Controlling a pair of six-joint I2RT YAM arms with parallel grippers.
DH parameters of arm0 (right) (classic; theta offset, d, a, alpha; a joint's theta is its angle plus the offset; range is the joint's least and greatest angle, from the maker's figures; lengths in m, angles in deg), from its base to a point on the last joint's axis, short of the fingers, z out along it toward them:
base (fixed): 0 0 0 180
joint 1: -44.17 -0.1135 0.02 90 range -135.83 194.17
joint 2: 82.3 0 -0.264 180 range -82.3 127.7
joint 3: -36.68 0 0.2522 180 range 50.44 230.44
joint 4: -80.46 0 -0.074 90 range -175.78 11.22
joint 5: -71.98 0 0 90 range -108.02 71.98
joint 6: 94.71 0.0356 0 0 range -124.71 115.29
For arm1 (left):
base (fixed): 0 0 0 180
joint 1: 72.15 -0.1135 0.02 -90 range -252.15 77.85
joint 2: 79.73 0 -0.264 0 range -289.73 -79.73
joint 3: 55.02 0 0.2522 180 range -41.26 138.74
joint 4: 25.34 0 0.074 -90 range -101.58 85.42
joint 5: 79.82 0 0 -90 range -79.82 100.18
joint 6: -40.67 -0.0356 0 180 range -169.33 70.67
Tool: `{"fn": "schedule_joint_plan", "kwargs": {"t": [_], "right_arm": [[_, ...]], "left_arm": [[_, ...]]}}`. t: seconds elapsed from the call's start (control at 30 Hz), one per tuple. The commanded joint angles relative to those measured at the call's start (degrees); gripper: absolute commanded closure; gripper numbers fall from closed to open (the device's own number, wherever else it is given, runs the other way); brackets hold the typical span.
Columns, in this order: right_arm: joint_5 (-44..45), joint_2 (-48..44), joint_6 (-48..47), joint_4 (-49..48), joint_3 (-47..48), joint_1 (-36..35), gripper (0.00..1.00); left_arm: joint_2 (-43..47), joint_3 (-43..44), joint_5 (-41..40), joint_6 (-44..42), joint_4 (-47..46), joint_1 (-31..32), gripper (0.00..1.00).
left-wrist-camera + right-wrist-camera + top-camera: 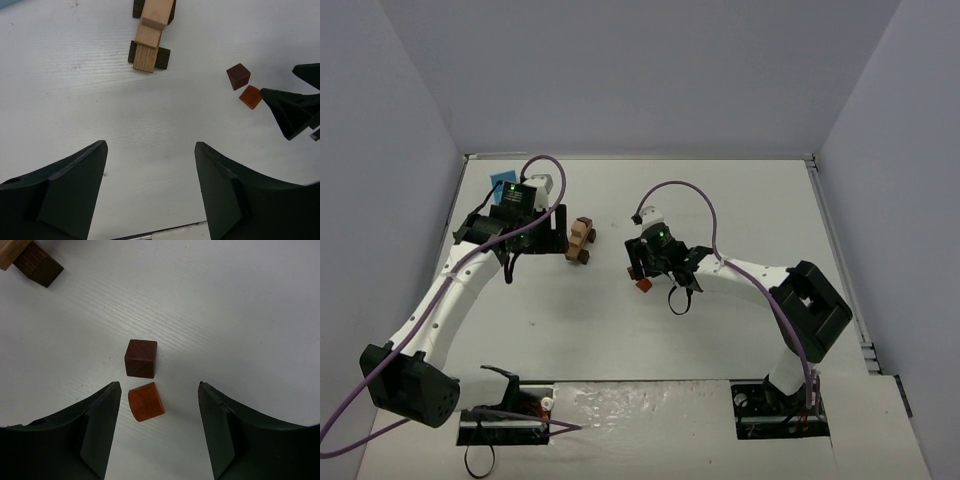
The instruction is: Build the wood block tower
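your right gripper (160, 386) stands with its jaws partly apart around the orange block (146, 401). there is a gap on each side, so nothing is gripped. just beyond the block, almost touching it, lies a dark reddish cube (140, 358). that cube sits on the tower's side of the orange block, well apart from the tower (580, 241) itself. the tower is a low stack of tan bars laid over dark brown pieces, near the table's middle. it stands a little ahead of your left gripper (151, 147), whose jaws are wide with only bare table between them. the table (740, 200) is white with a faint grain, walled by plain grey panels (650, 70). a light blue box (505, 190) shows behind the left wrist, mostly hidden, and you cannot tell what it holds.
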Motion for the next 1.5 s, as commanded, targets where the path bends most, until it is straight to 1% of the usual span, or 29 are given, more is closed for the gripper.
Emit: {"fn": "schedule_joint_plan", "kwargs": {"t": [0.0, 0.13, 0.17, 0.6, 0.8, 0.83, 0.93, 1.0, 1.07, 1.1, 1.13, 1.2, 1.27, 1.3, 1.4, 1.47], "right_arm": [[2.34, 2.31, 2.2, -5.58, 3.29, -0.88, 0.41], [3.02, 3.8, 2.69, -6.37, 3.36, -1.56, 0.42], [2.83, 5.33, 2.76, -6.8, 3.52, -1.74, 0.42], [4.52, 8.93, 3.47, -9.69, 2.88, -3.11, 0.44], [5.08, 10.61, 3.64, -10.55, 3.05, -3.22, 0.48], [5.17, 10.72, 3.57, -10.62, 3.05, -3.26, 0.5], [5.07, 10.23, 3.27, -11.03, 2.5, -3.32, 0.61], [4.53, 9.04, 2.16, -11.37, 2.24, -3.36, 0.72], [2.74, 7.43, 0.41, -11.76, 2.04, -3.23, 0.87], [1.05, 6.17, -0.86, -12.05, 1.96, -3.23, 0.93], [-1.27, 4.5, -2.08, -12.35, 1.91, -3.23, 0.97], [-6.34, 1.25, -5.48, -12.54, 1.98, -2.79, 1.0], [-12.6, -3.03, -7.34, -12.49, 2.26, -1.34, 1.0], [-15.46, -3.05, -7.68, -12.49, 2.43, -0.52, 1.0], [-32.28, -8.57, -7.97, -12.56, 3.35, 4.26, 1.0], [-39.01, -10.92, -8.09, -12.4, 4.43, 7.81, 1.0]], "left_arm": [[2.02, -0.14, 3.17, 1.68, -0.7, -0.38, 0.32], [2.57, -0.82, 3.94, 1.81, -0.37, -0.38, 0.32], [2.56, -0.91, 4.23, 1.75, -0.28, -0.38, 0.32], [2.04, -1.16, 6.88, 0.68, 0.06, -0.38, 0.32], [1.76, -1.16, 7.58, -0.16, 0.08, -0.38, 0.33], [1.72, -1.16, 7.7, -0.38, 0.05, -0.38, 0.32], [1.69, -1.07, 8.21, -0.93, -0.04, -0.38, 0.32], [1.52, -1.04, 8.69, -1.68, -0.05, -0.38, 0.32], [1.47, -0.61, 9.56, -2.74, -0.12, -0.38, 0.32], [1.4, -0.39, 10.04, -3.46, -0.13, -0.38, 0.32], [1.33, -0.18, 10.44, -4.32, -0.14, -0.38, 0.32], [1.26, 0.73, 11.85, -5.99, -0.21, -0.38, 0.32], [1.25, 2.17, 14.42, -8.96, -0.21, -0.38, 0.32], [1.25, 2.18, 14.43, -8.98, -0.21, -0.38, 0.32], [1.42, 5.41, 18.7, -13.67, -0.93, -0.46, 0.32], [1.6, 7.59, 21.83, -15.8, -1.99, -0.42, 0.32]]}}
